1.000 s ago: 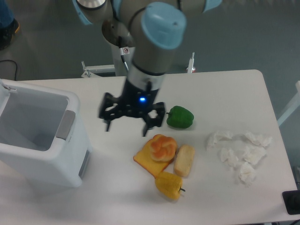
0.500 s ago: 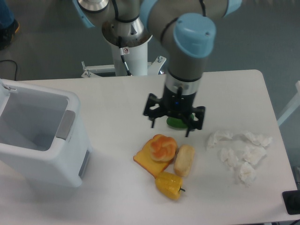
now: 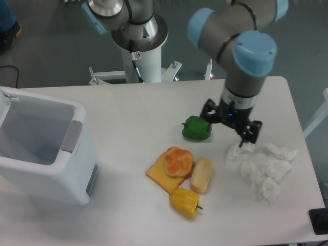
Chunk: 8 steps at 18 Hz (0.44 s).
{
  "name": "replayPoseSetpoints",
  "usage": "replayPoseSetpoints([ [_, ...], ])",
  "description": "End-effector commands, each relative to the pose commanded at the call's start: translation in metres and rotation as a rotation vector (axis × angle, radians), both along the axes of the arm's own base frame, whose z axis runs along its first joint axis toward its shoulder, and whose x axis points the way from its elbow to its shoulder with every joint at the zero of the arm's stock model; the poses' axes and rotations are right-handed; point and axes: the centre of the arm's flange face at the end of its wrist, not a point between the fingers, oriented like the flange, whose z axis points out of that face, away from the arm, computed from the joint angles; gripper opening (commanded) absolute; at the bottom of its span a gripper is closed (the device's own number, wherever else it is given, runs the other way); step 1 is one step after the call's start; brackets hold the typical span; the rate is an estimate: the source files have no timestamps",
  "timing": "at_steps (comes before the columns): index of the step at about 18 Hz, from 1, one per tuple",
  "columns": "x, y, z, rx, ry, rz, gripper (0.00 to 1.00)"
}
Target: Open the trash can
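Camera: large white boxy plastic trash can (image 3: 43,154) at table's left edge, interior exposed, so judged opened. Hand (image 3: 230,124) empty, fingers spread, near right edge.

White table (image 3: 128,115), grey floor (image 3: 46,46)

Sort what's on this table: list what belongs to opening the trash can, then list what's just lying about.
Belongs to the job:
- trash can, lid already up
- gripper, open, over the table's right side

Just lying about:
- green pepper
- yellow pepper
- bread slice with round bun on it
- long bread roll
- crumpled tissues
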Motion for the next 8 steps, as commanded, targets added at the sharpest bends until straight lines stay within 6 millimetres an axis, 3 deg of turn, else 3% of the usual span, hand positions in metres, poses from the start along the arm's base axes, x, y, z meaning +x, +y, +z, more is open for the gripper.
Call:
replayPoseSetpoints([
  [8, -0.0084, 0.0005, -0.0105, -0.027, -0.003, -0.032, 1.0],
])
